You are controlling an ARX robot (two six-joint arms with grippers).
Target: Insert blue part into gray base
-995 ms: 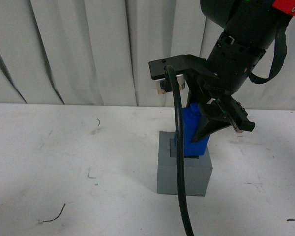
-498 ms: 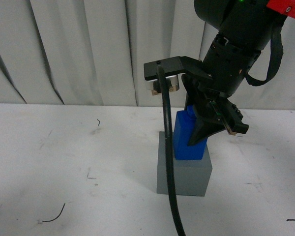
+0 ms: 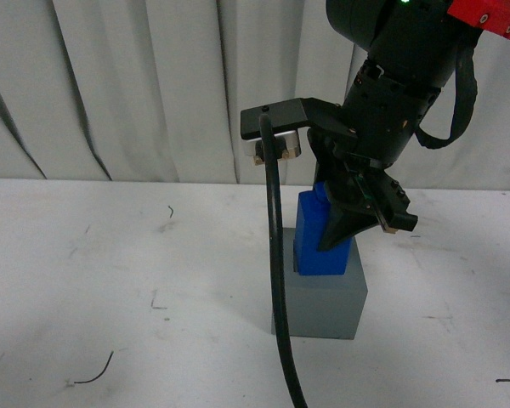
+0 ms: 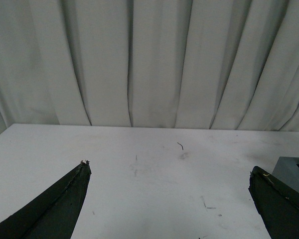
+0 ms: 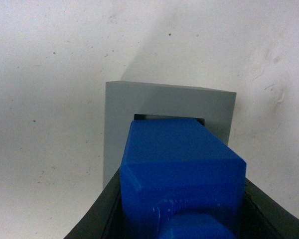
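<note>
The blue part [image 3: 316, 238] stands nearly upright on top of the gray base [image 3: 323, 304], at the middle right of the white table. My right gripper [image 3: 330, 242] comes down from above and is shut on the part. In the right wrist view the blue part [image 5: 179, 164] fills the space between the black fingers [image 5: 102, 211]. Its lower end sits over the square recess of the gray base [image 5: 139, 102], with a dark slit of the recess showing beyond it. How deep it sits is hidden. My left gripper [image 4: 169, 172] hangs open over bare table, with the gray base [image 4: 289, 172] beside one finger.
A black cable [image 3: 276, 280] hangs from the right arm in front of the base's left side. White curtains [image 3: 136, 85] close off the back of the table [image 3: 110, 280]. Small wire scraps [image 3: 93, 374] lie at the front left.
The right gripper has shifted left with the blue part. The part is still nearly upright over the base. The base has not moved.
</note>
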